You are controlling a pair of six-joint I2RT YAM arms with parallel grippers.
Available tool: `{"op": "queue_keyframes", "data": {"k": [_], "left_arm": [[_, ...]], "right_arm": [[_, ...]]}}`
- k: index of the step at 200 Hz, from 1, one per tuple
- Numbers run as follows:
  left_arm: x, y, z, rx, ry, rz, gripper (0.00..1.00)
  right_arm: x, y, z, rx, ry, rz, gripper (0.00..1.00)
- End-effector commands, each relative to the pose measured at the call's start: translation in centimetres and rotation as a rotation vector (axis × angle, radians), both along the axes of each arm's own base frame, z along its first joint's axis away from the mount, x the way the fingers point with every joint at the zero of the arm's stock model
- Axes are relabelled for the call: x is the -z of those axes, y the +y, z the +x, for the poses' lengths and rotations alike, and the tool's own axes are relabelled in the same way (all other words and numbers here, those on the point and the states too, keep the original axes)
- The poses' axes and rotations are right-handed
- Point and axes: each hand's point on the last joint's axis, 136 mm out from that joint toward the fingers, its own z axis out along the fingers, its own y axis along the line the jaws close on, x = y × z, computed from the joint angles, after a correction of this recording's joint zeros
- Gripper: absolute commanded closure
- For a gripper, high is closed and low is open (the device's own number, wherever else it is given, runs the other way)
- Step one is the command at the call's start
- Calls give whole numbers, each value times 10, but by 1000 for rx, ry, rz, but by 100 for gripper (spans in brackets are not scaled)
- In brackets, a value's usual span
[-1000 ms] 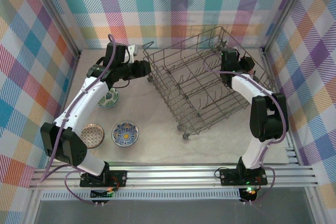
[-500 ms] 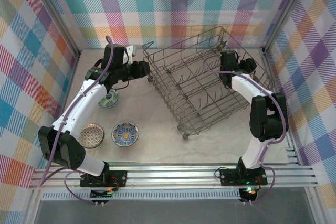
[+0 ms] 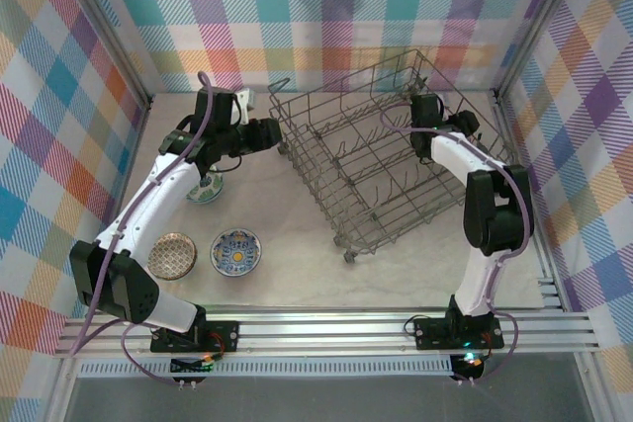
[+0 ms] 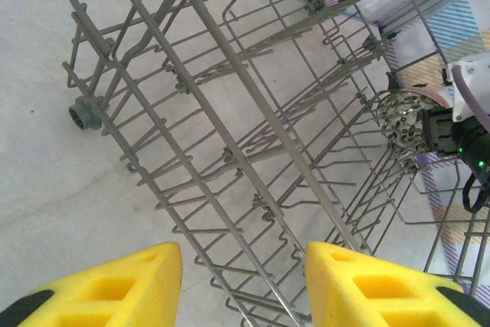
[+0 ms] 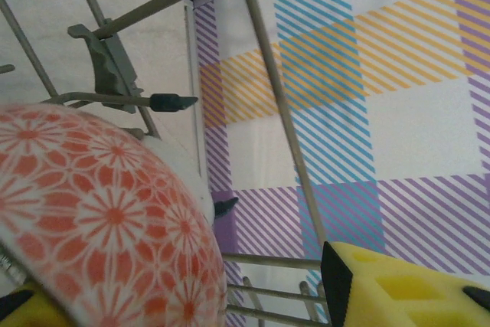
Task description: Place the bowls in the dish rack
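Observation:
The dish rack (image 3: 381,155) stands at the middle right of the table. At the rack's back right corner my right gripper (image 3: 427,108) is open. In the right wrist view a red-orange flowered bowl (image 5: 99,220) rests among the rack wires by the left finger, well apart from the right finger (image 5: 398,289). The right gripper (image 5: 172,285) grips nothing. My left gripper (image 3: 271,132) hovers at the rack's left edge, open (image 4: 243,258) and empty above the wires (image 4: 253,135). A patterned bowl (image 4: 402,119) stands in the rack's far side. Green (image 3: 206,188), tan-brown (image 3: 173,255) and blue-white (image 3: 236,251) bowls sit on the table.
Plaid walls (image 3: 326,17) close in the table on three sides. The green bowl is partly under the left arm (image 3: 163,190). A metal rail (image 3: 326,331) runs along the near edge by both arm bases.
My right gripper's jaws have spread, letting go of the red-orange bowl in the rack, and the wrist has shifted slightly down. The left arm has drifted a little towards the front.

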Motion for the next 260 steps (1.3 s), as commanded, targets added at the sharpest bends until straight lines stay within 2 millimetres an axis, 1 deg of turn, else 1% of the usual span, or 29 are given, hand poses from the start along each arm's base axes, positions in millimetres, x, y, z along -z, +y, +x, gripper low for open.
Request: {"op": "queue_keyframes", "data": {"k": [1, 42, 64, 99, 112, 133, 145, 158, 171, 193, 200, 220, 260], "left_arm": [[-12, 9, -3, -27, -32, -13, 54], [-12, 10, -5, -31, -31, -10, 54], [-12, 11, -6, -31, -30, -9, 54], [-12, 13, -9, -38, -21, 0, 54], [-10, 14, -10, -39, -14, 8, 53], [-9, 17, -13, -39, -4, 16, 53], [-9, 19, -14, -39, 2, 16, 52], [-9, 21, -15, -37, 2, 13, 52], [-9, 23, -16, -36, 3, 13, 51], [-10, 26, -18, -31, 2, 17, 51], [-10, 27, -19, -30, 2, 23, 51], [-10, 33, -23, -35, 4, 33, 50], [1, 45, -32, -67, 40, 55, 50]], "right_arm": [[-10, -3, 8, 28, -54, 31, 43], [1, -3, 12, 33, -33, 53, 43], [1, -3, 12, 34, -34, 70, 42], [-1, 7, 10, 1, -14, 163, 25], [-1, 12, 9, -16, -3, 198, 20], [2, 18, 4, -37, 27, 248, 13], [5, 24, 0, -48, 43, 294, 5], [6, 29, -5, -55, 47, 338, 0], [8, 35, -9, -67, 53, 384, 1], [5, 42, -15, -75, 41, 427, 1], [6, 49, -17, -94, 46, 463, 1], [3, 57, -22, -105, 46, 500, 1], [-14, 70, -31, -133, 24, 583, 1]]}}
